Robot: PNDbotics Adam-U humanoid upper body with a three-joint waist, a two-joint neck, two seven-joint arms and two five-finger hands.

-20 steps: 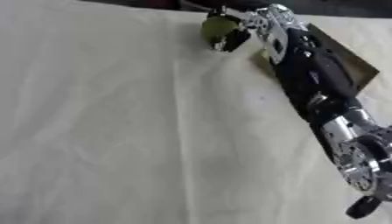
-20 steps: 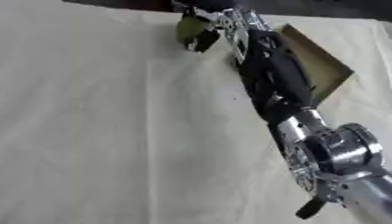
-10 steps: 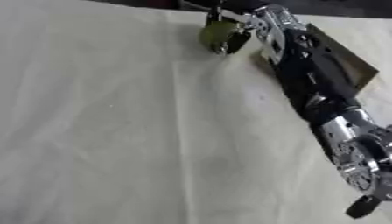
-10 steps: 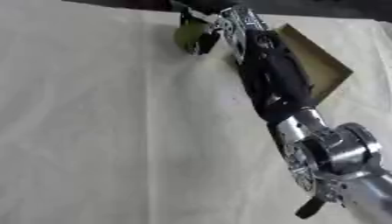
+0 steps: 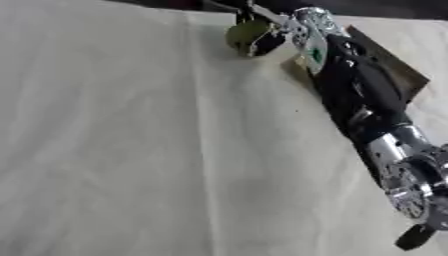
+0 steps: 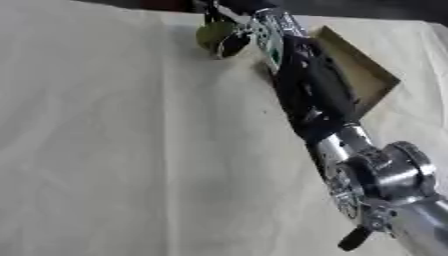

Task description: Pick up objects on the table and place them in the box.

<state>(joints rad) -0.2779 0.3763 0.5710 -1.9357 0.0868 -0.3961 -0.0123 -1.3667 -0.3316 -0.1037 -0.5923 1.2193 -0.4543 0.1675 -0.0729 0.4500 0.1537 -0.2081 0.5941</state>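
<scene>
A small olive-green rounded object (image 5: 246,35) was seen clamped in the curled fingers of the right robot hand (image 5: 278,31), which was stretched out along a black and silver arm (image 5: 367,105) to the far edge of the bench (image 5: 131,150). The object was held just beside the left corner of a shallow brown cardboard box (image 6: 357,75), not yet over it. The pick was judged done, while the carry into the box and the release were left. Nothing could be made out inside the box. The bench was covered in a creased cream cloth, beyond which only darkness was seen. The left robot hand was not shown.
</scene>
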